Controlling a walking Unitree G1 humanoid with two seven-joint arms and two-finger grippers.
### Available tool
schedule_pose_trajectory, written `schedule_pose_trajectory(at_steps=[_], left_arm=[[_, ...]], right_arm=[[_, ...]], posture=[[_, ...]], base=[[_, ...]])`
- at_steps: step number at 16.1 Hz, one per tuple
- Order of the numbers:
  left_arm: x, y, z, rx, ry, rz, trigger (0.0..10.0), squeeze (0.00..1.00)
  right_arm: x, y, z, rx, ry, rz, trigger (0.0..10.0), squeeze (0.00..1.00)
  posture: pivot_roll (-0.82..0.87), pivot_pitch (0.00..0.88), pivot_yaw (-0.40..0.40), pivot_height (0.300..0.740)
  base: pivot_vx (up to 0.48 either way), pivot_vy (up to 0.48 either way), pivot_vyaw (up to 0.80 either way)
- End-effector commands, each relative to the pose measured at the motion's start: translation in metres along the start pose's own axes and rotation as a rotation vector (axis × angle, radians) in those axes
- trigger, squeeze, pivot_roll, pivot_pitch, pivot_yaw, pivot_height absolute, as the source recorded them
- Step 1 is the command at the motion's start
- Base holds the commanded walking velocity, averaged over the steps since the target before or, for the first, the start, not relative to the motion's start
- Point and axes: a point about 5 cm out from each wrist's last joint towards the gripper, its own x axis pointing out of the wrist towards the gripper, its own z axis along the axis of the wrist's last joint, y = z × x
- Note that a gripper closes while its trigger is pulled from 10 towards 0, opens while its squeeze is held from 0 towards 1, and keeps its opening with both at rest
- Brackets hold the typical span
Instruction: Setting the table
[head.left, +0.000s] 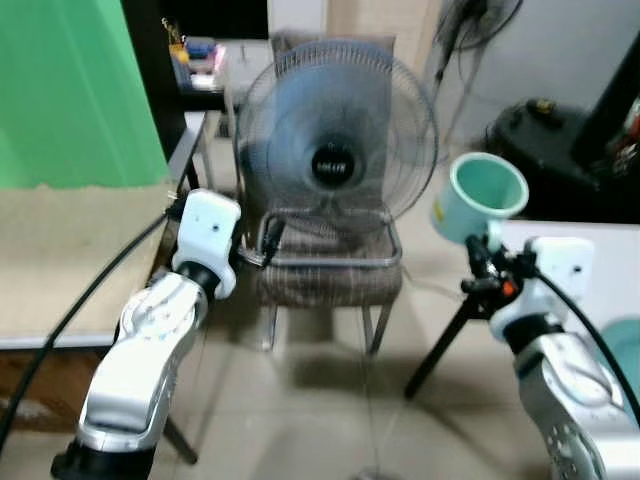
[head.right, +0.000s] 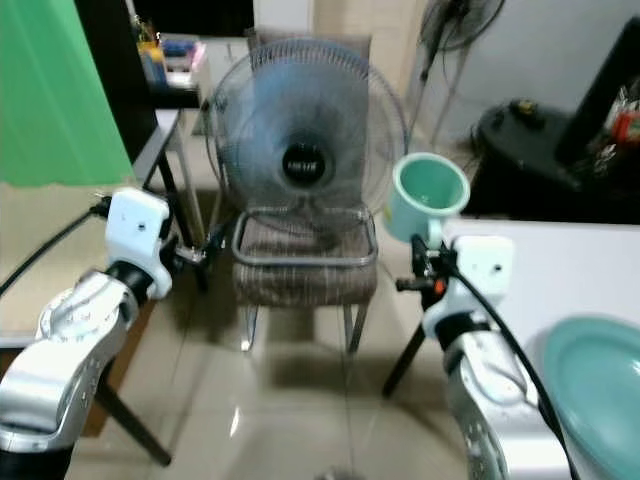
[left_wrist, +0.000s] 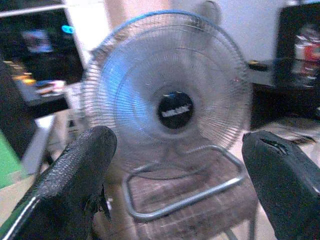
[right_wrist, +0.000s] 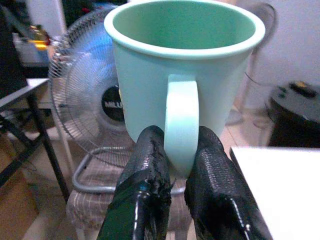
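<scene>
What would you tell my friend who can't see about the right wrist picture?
Two black fingers pinch the handle of a mint-green mug, held upright in the air. Behind it, a round wire fan sits on a chair, and the corner of a white table shows beside the mug.

One mint-green mug, one pale teal plate, one table fan on one chair, and one standing fan behind. Two robot arms show, each with one two-fingered gripper: left gripper, right gripper.
</scene>
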Motion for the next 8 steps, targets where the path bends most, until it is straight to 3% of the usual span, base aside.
schedule_pose_trajectory(at_steps=[1,5,8], left_arm=[[-0.0001,0.0015,-0.0045,-0.002,0.021,0.015,10.0,0.0],[0.001,0.004,-0.0036,-0.01,0.012,0.028,10.0,0.0],[0.0036,0.0047,-0.0048,-0.025,0.022,0.022,10.0,0.0]], right_arm=[[0.0014,0.0004,0.0035,-0.008,-0.011,0.003,10.0,0.0],[0.0028,0.0029,0.0056,-0.016,-0.019,0.017,10.0,0.0],[0.0035,0.0026,0.007,-0.016,-0.024,0.012,10.0,0.0]], posture=[[0.06,0.0,-0.041,0.74],[0.06,0.0,-0.042,0.74],[0.06,0.0,-0.042,0.74]], base=[[0.0,0.0,-0.8],[0.0,0.0,-0.8],[0.0,0.422,-0.8]])
